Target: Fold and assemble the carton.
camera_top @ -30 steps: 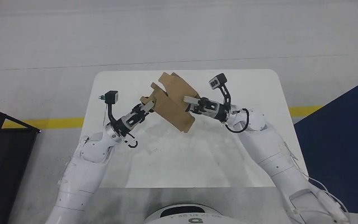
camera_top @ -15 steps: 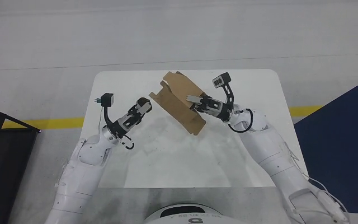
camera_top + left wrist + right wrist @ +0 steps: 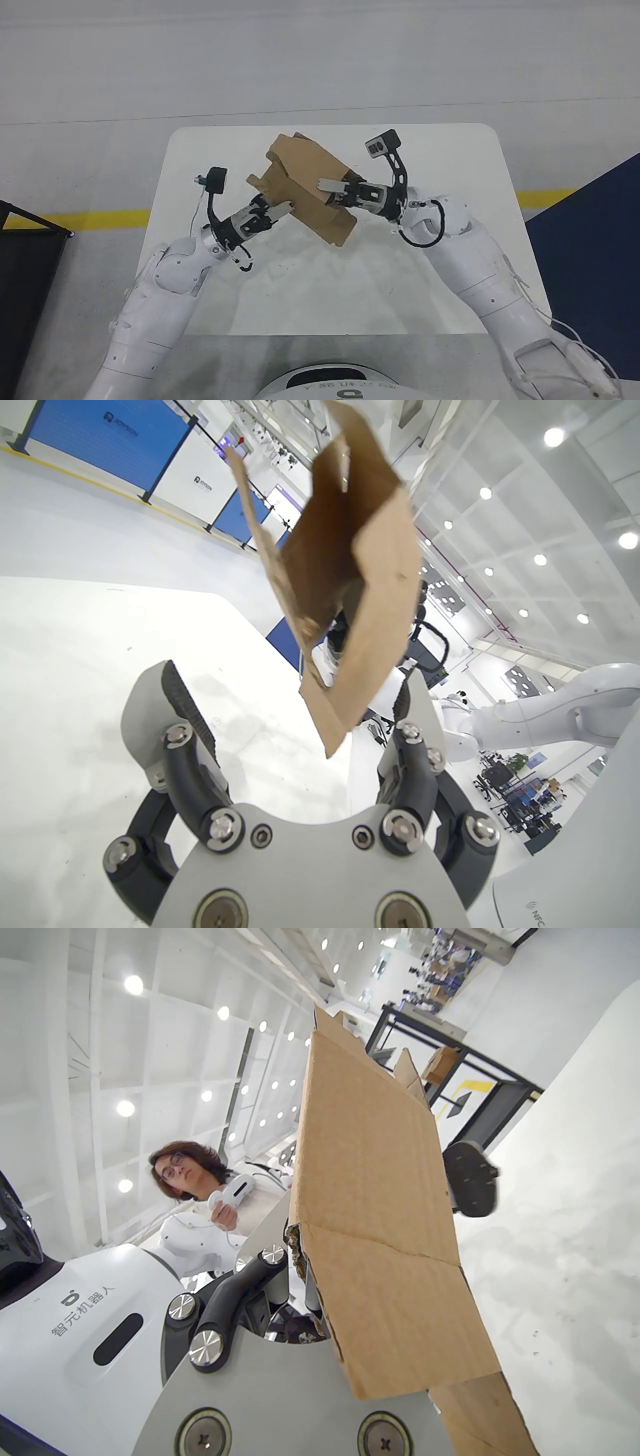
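The left gripper (image 3: 290,677) is spread wide and holds nothing. Its fingers stand on either side of the carton's lowest corner without touching it.

The carton (image 3: 305,185) is over the middle of the tabletop (image 3: 330,300) towards the far side, tilted and apparently lifted clear of the surface. It is half opened: the panels form a loose sleeve and the flaps at the far end stick out unfolded.

The right gripper (image 3: 332,187) is clamped on one panel near its edge and carries the whole piece. The cardboard looks frayed where it is pinched.

This is corrugated board, so it should be light, stiff across each flat panel and weak along the scored creases. It would likely sag or swing under a one-sided hold. The thin edges crush easily and loose flaps give no firm purchase. The safest hold for the free gripper is probably flat on a panel close to a crease, opposite the present grip.
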